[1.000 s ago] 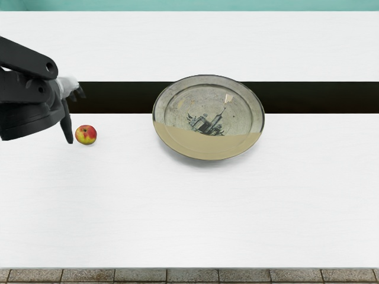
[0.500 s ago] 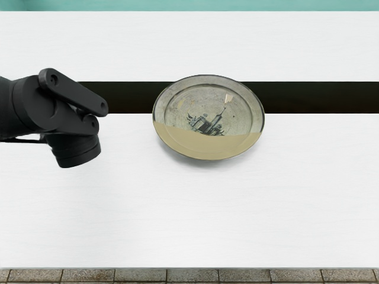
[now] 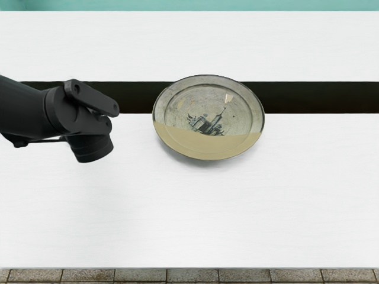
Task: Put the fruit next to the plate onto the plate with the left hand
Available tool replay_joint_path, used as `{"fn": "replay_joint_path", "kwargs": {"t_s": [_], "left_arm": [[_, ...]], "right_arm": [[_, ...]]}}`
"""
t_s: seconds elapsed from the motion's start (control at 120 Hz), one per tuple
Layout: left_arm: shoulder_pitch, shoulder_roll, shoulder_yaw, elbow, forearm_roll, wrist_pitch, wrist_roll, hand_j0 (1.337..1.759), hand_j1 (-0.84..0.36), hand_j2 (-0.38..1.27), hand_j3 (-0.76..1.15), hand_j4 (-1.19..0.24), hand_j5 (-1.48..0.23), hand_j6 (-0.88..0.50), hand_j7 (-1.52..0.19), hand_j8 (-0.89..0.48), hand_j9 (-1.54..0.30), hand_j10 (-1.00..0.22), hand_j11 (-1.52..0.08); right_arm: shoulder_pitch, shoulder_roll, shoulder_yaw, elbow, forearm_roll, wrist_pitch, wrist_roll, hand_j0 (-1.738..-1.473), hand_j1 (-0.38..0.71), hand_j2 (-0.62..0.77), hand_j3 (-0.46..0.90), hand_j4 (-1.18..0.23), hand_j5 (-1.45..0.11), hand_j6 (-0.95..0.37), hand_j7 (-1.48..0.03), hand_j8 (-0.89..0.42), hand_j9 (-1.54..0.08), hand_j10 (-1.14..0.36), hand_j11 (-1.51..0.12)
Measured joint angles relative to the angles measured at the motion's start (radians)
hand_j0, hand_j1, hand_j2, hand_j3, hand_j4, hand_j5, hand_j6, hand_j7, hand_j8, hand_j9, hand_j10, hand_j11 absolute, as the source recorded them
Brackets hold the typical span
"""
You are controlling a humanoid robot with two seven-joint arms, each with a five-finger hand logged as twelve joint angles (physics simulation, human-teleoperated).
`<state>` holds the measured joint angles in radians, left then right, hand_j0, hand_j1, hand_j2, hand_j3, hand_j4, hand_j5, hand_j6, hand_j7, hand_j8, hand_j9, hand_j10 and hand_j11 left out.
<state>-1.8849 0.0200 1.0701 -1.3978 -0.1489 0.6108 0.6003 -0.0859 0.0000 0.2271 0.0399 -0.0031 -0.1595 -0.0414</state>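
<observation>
Left hand (image 3: 89,127), at the end of a black arm that enters from the picture's left edge, hangs over the white table (image 3: 189,207) to the left of the plate (image 3: 201,147), near its rim but clearly apart from it. It shows mostly its dark back and wrist to the head view, so whether it is spread or closed on something cannot be told. No fruit shows anywhere: not on the bare table beside the plate and not on the plate. It is most likely hidden under or within the hand, though that is a guess. The relation that matters is simple: the plate lies straight toward picture right of the hand, at about the same depth on the table. A sideways carry to the right would bring the hand over the plate.
</observation>
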Motion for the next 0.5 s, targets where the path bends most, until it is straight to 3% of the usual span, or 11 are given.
{"fn": "replay_joint_path", "kwargs": {"t_s": [0.5], "left_arm": [[0.132,-0.006,-0.033,0.141,0.038,0.000,0.002,1.658,0.05,0.05,0.00,-0.25,-0.32,-0.25,-0.32,-0.25,-0.32,-0.25,-0.32]], "right_arm": [[0.000,0.000,0.000,0.000,0.000,0.000,0.000,-1.658,-0.31,-0.01,0.00,-0.03,-0.04,-0.03,-0.04,-0.03,-0.04,-0.03,-0.04]]}}
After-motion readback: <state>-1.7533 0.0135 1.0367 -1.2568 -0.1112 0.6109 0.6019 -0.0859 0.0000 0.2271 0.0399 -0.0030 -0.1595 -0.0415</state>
